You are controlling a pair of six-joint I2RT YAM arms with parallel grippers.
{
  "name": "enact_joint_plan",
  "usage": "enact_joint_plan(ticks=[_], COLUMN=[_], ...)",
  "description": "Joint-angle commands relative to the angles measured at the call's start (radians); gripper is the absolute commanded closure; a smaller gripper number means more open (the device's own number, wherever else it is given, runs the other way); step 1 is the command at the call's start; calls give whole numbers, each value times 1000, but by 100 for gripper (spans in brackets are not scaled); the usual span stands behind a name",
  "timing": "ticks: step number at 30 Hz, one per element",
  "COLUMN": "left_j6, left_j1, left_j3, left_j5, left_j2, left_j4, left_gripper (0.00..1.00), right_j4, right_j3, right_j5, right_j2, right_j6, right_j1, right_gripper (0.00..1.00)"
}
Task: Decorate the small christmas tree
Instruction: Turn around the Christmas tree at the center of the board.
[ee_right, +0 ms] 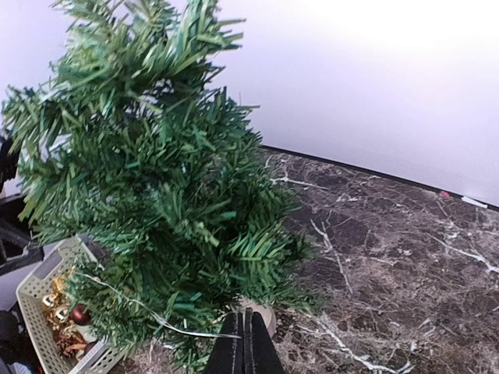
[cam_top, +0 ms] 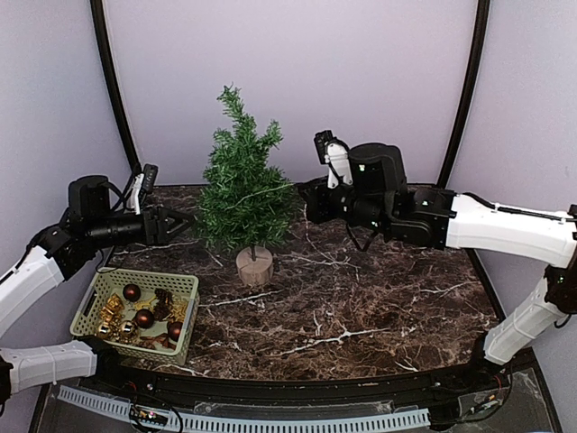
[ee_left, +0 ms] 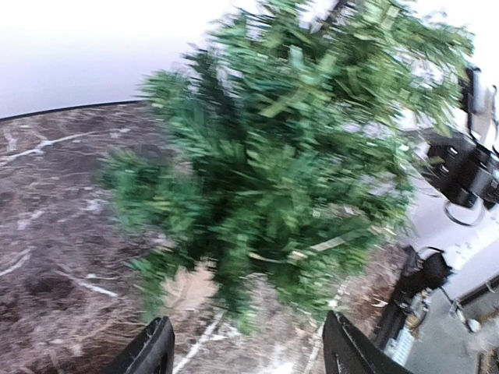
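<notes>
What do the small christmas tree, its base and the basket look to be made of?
The small christmas tree: likely plastic, given its matte, dark-green, uniformly bristly needles. Its base: apparently bare wood, a tan round block with a dull, unvarnished look. The basket: probably moulded plastic, pale green with a regular lattice of holes.

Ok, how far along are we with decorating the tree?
Done: a thin pale strand lies across lower branches of the small christmas tree. In hand: the right gripper is shut where the strand ends, possibly pinching it; the left gripper hangs open beside the tree. Left: red baubles and gold ornaments in the basket.
</notes>
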Motion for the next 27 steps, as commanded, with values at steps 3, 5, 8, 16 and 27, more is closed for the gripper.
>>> enact_joint_plan(ticks=[3,5,8,16,27], left_j6=[-85,-86,-88,-115,-136], left_j1=[-14,-28,-48,-107,-110], left_j3=[-43,-41,-42,-61,-71], left_j5=[205,204,197,138,80], left_j2=[29,38,50,88,100], left_j4=[127,139,151,183,222], left_gripper=[32,31,29,45,87], right_j4=[-66,-67,-58,-40,97], right_j3=[110,119,113,72,-84], right_j5=[124,123,111,87,-147], right_j2=[73,84,84,59,-77], right_j6=[-4,-5,-1,29,-51], right_j1=[-5,-6,-7,-6,59], right_gripper=[100,100,100,100,100])
